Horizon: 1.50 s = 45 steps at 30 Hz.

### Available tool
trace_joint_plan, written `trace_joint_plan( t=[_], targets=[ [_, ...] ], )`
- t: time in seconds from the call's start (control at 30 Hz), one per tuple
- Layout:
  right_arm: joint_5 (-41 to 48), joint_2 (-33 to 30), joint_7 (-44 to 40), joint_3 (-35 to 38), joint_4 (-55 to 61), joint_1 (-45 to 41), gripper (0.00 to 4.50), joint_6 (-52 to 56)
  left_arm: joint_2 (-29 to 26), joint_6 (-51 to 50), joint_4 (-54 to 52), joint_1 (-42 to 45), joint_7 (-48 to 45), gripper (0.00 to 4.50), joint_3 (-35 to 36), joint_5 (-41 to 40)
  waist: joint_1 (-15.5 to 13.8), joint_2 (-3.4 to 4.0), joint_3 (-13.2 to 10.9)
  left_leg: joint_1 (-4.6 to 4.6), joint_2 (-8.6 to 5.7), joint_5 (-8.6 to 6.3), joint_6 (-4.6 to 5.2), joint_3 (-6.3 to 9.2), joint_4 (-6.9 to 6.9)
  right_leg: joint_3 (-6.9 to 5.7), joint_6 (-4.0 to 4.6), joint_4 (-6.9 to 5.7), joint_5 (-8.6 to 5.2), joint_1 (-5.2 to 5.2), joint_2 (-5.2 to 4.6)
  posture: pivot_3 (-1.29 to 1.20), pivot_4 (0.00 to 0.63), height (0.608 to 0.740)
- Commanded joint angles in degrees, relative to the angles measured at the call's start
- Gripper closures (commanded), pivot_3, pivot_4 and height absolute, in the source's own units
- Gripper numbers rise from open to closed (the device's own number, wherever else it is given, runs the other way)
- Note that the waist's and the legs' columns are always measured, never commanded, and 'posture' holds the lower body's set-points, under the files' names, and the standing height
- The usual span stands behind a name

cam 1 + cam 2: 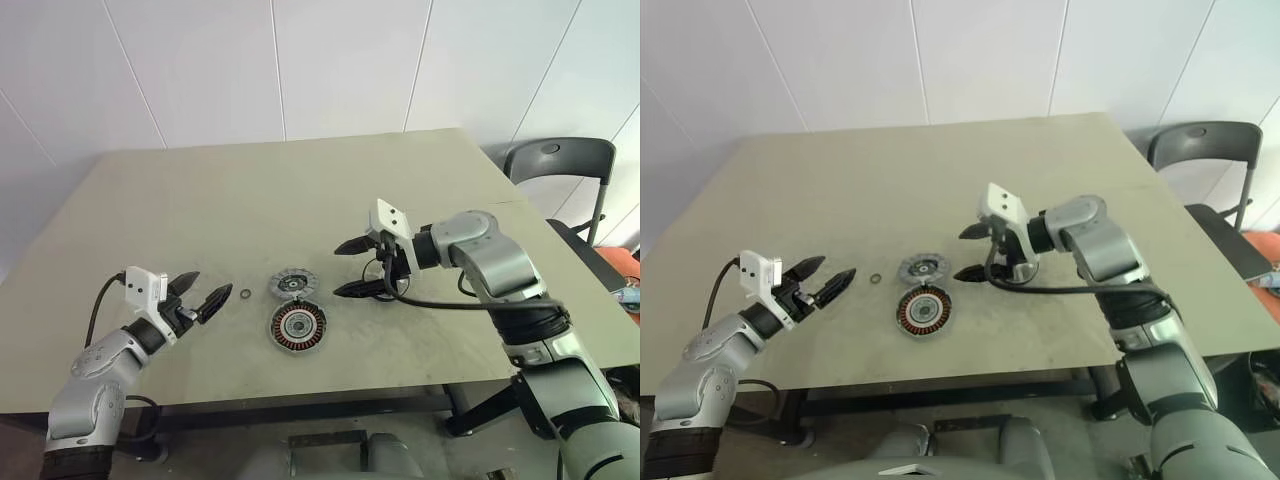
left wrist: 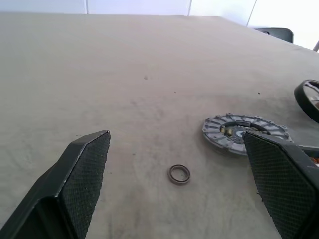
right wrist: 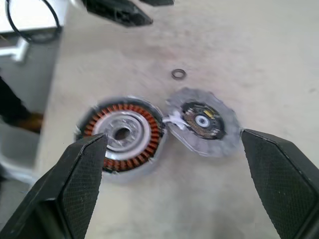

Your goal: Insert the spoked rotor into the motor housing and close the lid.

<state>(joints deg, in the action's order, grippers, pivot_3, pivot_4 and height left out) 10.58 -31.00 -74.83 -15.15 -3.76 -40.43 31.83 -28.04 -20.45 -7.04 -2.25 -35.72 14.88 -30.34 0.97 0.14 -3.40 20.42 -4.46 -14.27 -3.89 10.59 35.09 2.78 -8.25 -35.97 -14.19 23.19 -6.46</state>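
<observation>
Both grippers, left (image 1: 205, 295) & right (image 1: 353, 266), released, empty; spoked rotor (image 1: 377, 272) under right gripper: descend centred, pinch rim, carry left to motor housing (image 1: 297, 327)

At frame centre the housing (image 1: 298, 328) is lying on the desk (image 1: 300, 190), touching the lid (image 1: 292, 284) above it. Both tools, left (image 1: 199, 293) and right (image 1: 354, 268), are gaping empty.
</observation>
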Motion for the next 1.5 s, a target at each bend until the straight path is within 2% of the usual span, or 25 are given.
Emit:
trace_joint_plan(
  t=[0.03, 0.17, 0.43, 0.7, 1.4, 1.5],
  targets=[
    [2.1, 0.2, -0.2, 1.4, 3.4, 3.0, 0.02, -6.6, -3.0, -1.5, -0.4, 1.4, 4.4, 0.0, -0.2, 5.6, -0.1, -0.02, 0.0, 0.0, 0.01, 0.0, 0.0, 0.0, 0.0, 0.0, 0.03, 0.0, -0.01, 0.0, 0.01, 0.0, 0.0, 0.74],
    [4.5, 1.7, 0.8, 2.6, 4.7, 6.7, 0.02, -10.0, -4.5, 2.1, 0.8, 1.6, 1.2, 0.0, -3.9, 9.4, -0.3, -0.02, 0.0, 0.02, 0.0, 0.0, 0.0, -0.04, 0.02, 0.01, 0.18, 0.07, -0.09, -0.04, 0.0, 0.0, 0.0, 0.74],
    [7.0, 1.1, 2.2, 5.3, 4.3, 12.3, 0.02, -15.1, -3.1, 5.8, 5.8, 7.3, -0.8, 0.0, -9.5, 14.1, -0.5, -0.08, 0.0, 0.01, 0.0, 0.0, 0.0, -0.04, 0.06, 0.01, 0.22, 0.16, -0.06, -0.12, 0.0, 0.0, 0.0, 0.74],
    [10.9, -1.1, -0.4, 6.9, 3.7, 14.4, 0.02, -14.1, 0.4, 7.4, 14.2, 12.4, -1.4, 0.0, -10.3, 14.3, -0.3, -0.09, 0.0, 0.0, 0.01, 0.0, 0.0, -0.05, 0.02, 0.01, 0.07, 0.2, 0.03, -0.12, 0.01, 0.0, 0.0, 0.74],
    [11.2, -2.7, -0.7, 6.9, 2.1, 14.0, 0.02, -15.1, 4.1, 11.7, 24.9, 13.9, -3.5, 0.0, -13.3, 18.3, -0.9, -0.09, 0.0, -0.15, 0.0, 0.0, 0.0, -0.05, 0.11, -0.01, 0.03, 0.52, 0.14, -0.48, 0.01, 0.0, 0.0, 0.74],
    [11.1, -2.8, -0.6, 6.9, 1.7, 13.8, 0.0, -15.2, 4.3, 11.9, 26.3, 14.6, -3.2, 0.55, -13.5, 18.9, -1.5, -0.09, 0.0, -0.18, 0.0, 0.0, 0.0, -0.06, 0.15, -0.01, 0.12, 0.52, 0.11, -0.52, 0.02, 0.0, 0.0, 0.74]
  ],
)
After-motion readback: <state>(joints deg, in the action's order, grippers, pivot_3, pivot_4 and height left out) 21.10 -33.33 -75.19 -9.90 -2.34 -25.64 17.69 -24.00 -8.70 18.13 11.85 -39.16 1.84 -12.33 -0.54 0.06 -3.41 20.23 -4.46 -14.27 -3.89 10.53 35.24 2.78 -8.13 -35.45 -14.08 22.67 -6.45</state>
